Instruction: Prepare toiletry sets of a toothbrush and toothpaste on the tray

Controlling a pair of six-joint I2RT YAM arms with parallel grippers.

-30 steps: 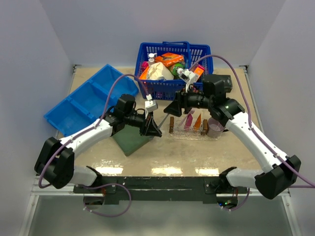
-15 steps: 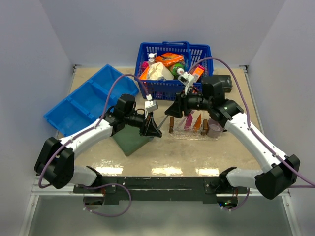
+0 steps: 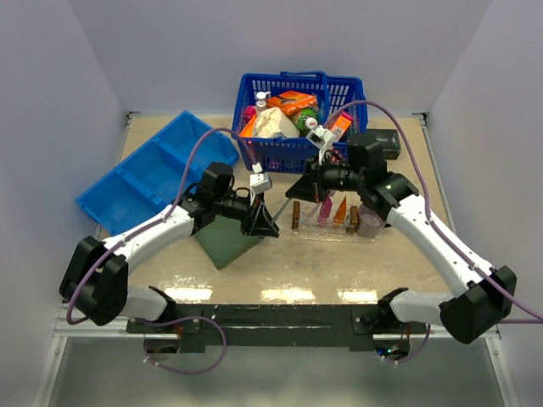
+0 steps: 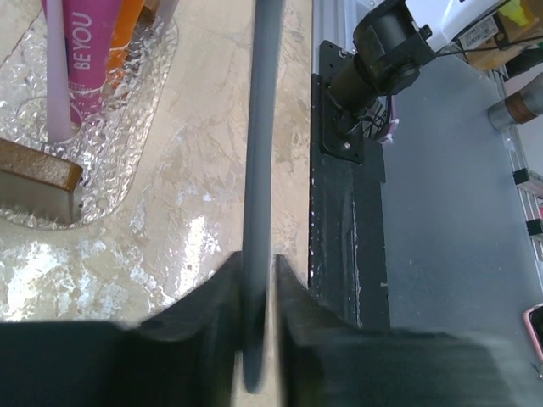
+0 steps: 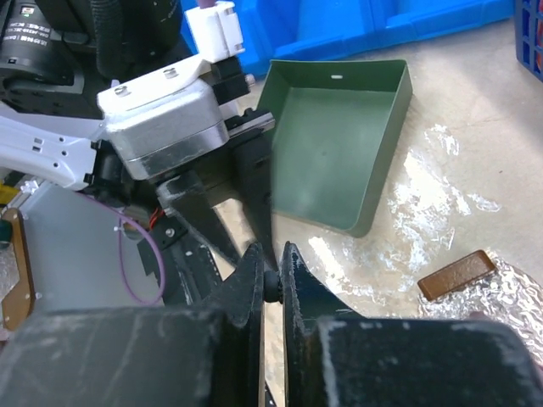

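A long grey toothbrush (image 4: 259, 136) spans the gap between my two grippers above the table. My left gripper (image 4: 256, 270) is opening around one end of it, next to the dark green tray (image 3: 222, 244). My right gripper (image 5: 271, 261) is shut on the other, dark end (image 5: 271, 287), just left of the clear tray (image 3: 336, 231). On that tray lie a pink toothpaste tube (image 4: 85, 51), an orange one (image 4: 129, 15) and a pale pink toothbrush (image 4: 58, 85). Brown wooden blocks show at the tray's left and right ends.
A purple mug (image 3: 371, 220) stands at the clear tray's right end. A blue basket (image 3: 297, 127) full of packets sits at the back, a blue divided bin (image 3: 148, 174) at the left. The green tray (image 5: 339, 153) lies under the left arm.
My right gripper has gone from open to shut on the free end of the grey toothbrush. The left gripper has begun to open and stayed in place.
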